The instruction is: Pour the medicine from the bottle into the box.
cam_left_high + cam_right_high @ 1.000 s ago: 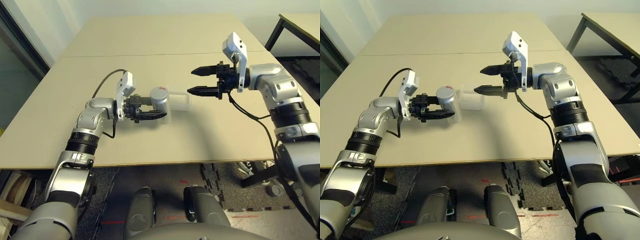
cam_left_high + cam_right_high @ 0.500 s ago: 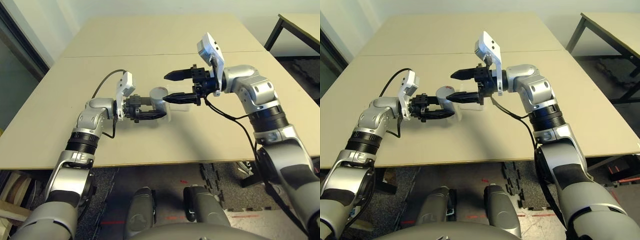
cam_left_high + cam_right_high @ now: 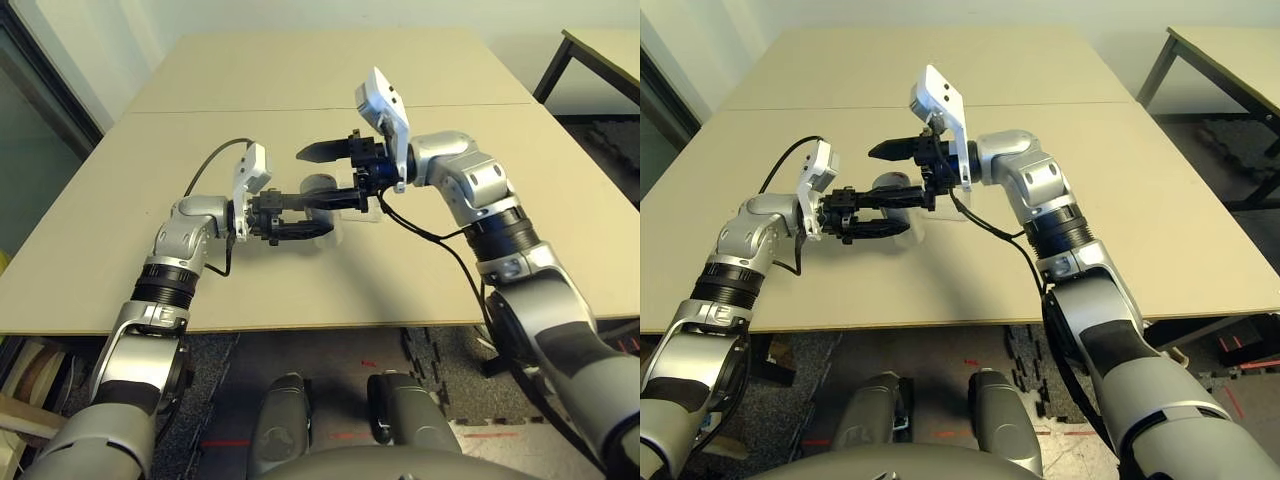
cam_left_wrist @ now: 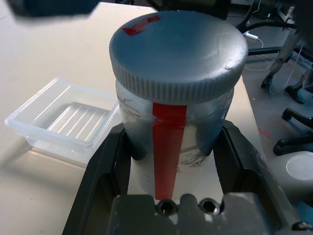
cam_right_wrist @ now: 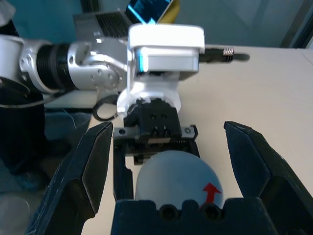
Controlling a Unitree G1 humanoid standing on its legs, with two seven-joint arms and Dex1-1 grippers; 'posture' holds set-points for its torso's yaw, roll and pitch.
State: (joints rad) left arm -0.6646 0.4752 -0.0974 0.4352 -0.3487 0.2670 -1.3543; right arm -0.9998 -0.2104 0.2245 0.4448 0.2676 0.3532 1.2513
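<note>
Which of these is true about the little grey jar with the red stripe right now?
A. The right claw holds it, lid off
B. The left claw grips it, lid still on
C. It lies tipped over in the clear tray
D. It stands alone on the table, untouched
B. In the left wrist view the left claw has a finger on either side of the bottle, whose ribbed grey lid is still on; the box sits beside it.

Head views look down; both wrist views closely share the bottle [image 4: 176, 98].
</note>
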